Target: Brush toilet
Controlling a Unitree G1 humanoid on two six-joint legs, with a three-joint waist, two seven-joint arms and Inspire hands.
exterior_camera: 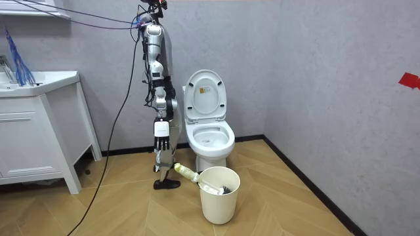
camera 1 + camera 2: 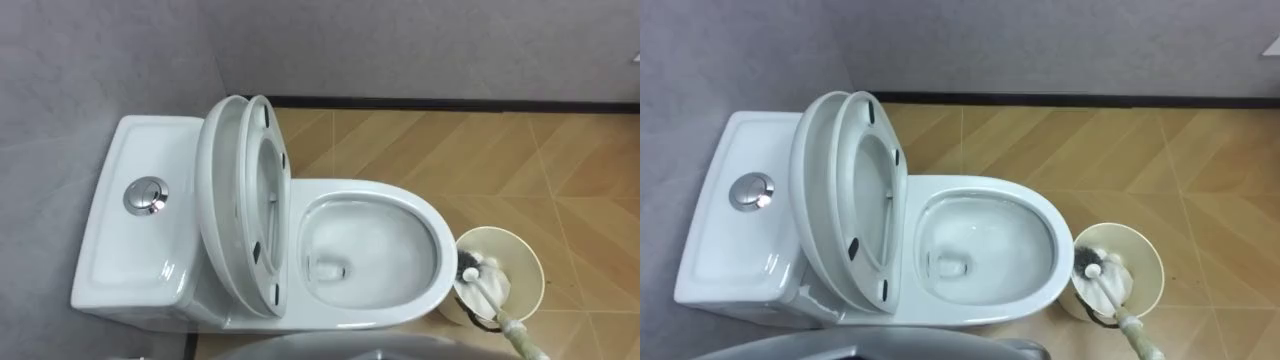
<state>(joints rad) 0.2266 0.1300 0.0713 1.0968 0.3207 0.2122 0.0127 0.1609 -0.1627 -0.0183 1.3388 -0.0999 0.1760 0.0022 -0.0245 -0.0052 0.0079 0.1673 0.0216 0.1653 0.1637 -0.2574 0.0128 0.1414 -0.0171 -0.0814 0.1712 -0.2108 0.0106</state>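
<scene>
A white toilet stands against the grey wall, with its lid and seat raised against the tank. The bowl is open and holds a little water. To its right on the floor stands a cream bucket. In it lies the toilet brush, its dark and white head down inside and its pale handle leaning out over the near rim. I stand at the toilet's side, on the room view's left. My right hand hangs at my side with straight fingers and holds nothing, well above the brush handle.
A chrome flush button sits on the tank top. A white vanity cabinet stands at the room view's left. The dark baseboard runs along the wall behind, with wooden floor around the bucket.
</scene>
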